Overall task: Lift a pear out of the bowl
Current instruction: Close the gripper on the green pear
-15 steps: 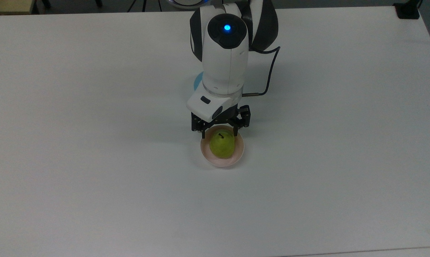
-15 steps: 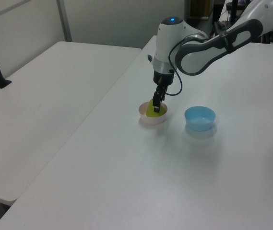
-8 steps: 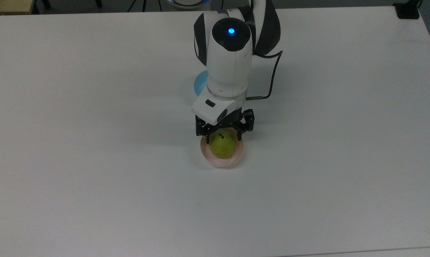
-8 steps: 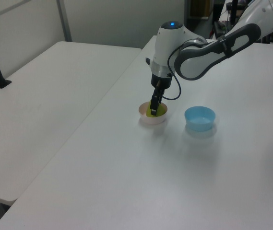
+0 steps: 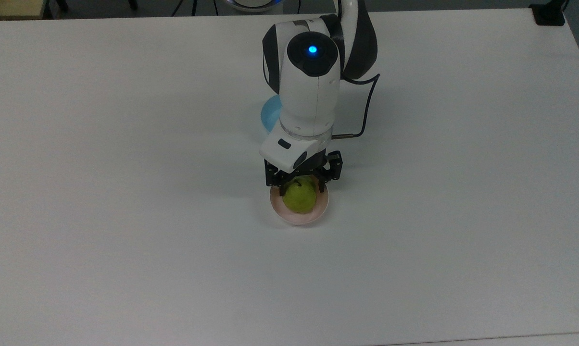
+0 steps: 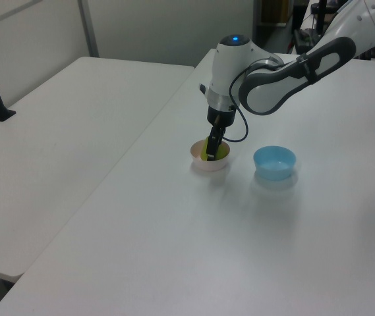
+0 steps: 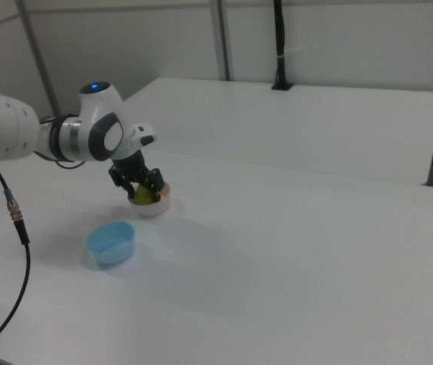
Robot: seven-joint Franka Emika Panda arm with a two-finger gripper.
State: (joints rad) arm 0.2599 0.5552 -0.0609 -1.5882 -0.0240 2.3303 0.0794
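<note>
We found the pear (image 5: 299, 198) sitting in the pink bowl (image 5: 300, 217) at the middle of the white surface (image 5: 126, 192); our fingers (image 5: 324, 182) stood wide on either side of its stem end, contact unclear; the blue bowl (image 6: 274, 162) lay at twelve o'clock of it in the top view.

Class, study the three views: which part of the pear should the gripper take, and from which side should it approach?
Probably the pear across its upper body, from straight above. It sits stem-up in the pink bowl, whose rim blocks a sideways approach. The gripper already hangs over it, one finger on each side.
</note>
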